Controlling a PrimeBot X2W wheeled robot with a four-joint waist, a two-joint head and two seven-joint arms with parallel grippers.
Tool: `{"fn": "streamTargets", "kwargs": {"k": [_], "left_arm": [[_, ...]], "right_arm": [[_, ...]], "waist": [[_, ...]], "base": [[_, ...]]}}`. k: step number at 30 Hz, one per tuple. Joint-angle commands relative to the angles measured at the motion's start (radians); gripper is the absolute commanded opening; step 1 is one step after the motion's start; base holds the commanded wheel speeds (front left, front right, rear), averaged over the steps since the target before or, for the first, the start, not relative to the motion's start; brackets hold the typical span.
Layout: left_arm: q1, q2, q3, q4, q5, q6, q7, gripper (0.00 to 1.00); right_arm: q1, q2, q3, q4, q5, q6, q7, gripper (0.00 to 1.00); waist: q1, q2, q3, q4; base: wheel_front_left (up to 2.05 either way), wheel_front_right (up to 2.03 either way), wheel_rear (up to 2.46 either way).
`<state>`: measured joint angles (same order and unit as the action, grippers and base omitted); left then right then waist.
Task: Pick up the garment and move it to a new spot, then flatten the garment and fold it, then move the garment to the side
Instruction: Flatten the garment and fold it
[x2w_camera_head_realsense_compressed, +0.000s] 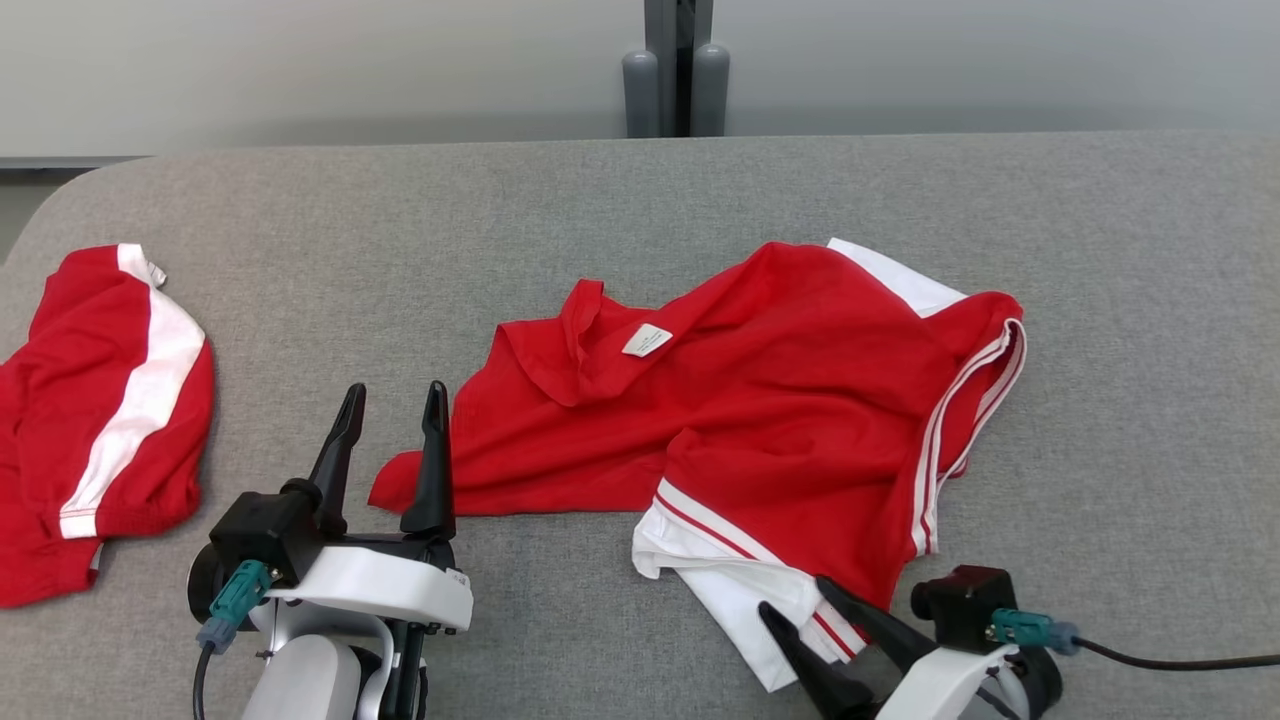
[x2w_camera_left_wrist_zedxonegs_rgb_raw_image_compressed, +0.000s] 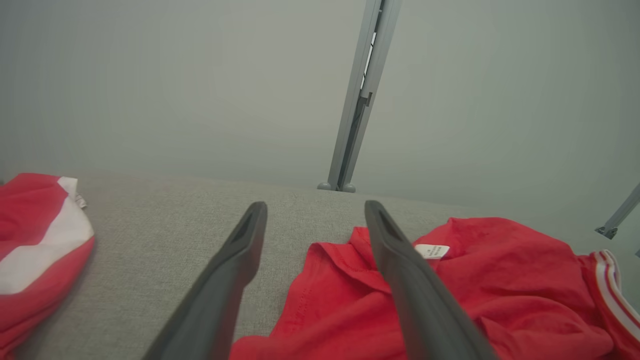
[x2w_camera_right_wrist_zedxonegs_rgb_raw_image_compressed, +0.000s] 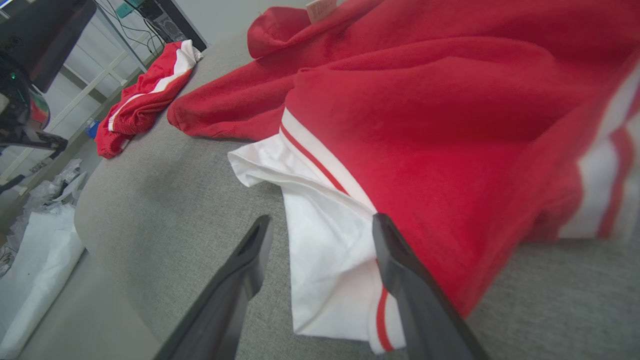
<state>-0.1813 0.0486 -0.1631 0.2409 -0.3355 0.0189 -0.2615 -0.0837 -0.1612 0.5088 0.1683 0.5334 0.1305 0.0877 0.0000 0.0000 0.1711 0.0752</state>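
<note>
"Across the grey surface (x2w_camera_head_realsense_compressed: 600, 200), where did you have the garment (x2w_camera_head_realsense_compressed: 780, 400)?"

"Crumpled right of centre, red with white trim, well apart from a second red garment (x2w_camera_head_realsense_compressed: 100, 400) near the left edge. Your left hand (x2w_camera_head_realsense_compressed: 396, 388) stood fully spread and empty, just beside its near left corner. Your right hand (x2w_camera_head_realsense_compressed: 795, 595), equally wide and holding nothing, had its fingers either side of the white hem corner (x2w_camera_right_wrist_zedxonegs_rgb_raw_image_compressed: 325, 260)."

"What could have gone wrong from there?"

"Three things, as I judged it. Closing the right hand there might have pinched only the top layer, so the cloth would have lifted bunched and dragged. The left hand sat beside the fabric, not over it, so closing might have caught nothing. Carrying leftward risked landing on the second garment."

"Any writing?"

"One small white label (x2w_camera_head_realsense_compressed: 647, 340) at the collar; its print was too small to read. No brand showed."
</note>
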Motion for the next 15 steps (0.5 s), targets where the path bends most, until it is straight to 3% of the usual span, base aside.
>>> {"fn": "streamTargets", "kwargs": {"k": [1,15], "left_arm": [[-0.01,0.003,0.001,-0.001,-0.006,0.003,-0.003,1.0],[-0.015,0.004,-0.01,-0.003,-0.015,0.007,-0.003,1.0]], "right_arm": [[-0.01,-0.015,-0.011,0.01,-0.004,0.0,0.003,1.0],[-0.016,0.001,-0.035,0.059,-0.013,0.0,0.01,1.0]], "waist": [[0.0,0.0,0.003,0.005],[0.0,0.0,0.01,0.015]], "base": [[0.0,0.0,0.0],[0.0,0.0,0.0]]}}
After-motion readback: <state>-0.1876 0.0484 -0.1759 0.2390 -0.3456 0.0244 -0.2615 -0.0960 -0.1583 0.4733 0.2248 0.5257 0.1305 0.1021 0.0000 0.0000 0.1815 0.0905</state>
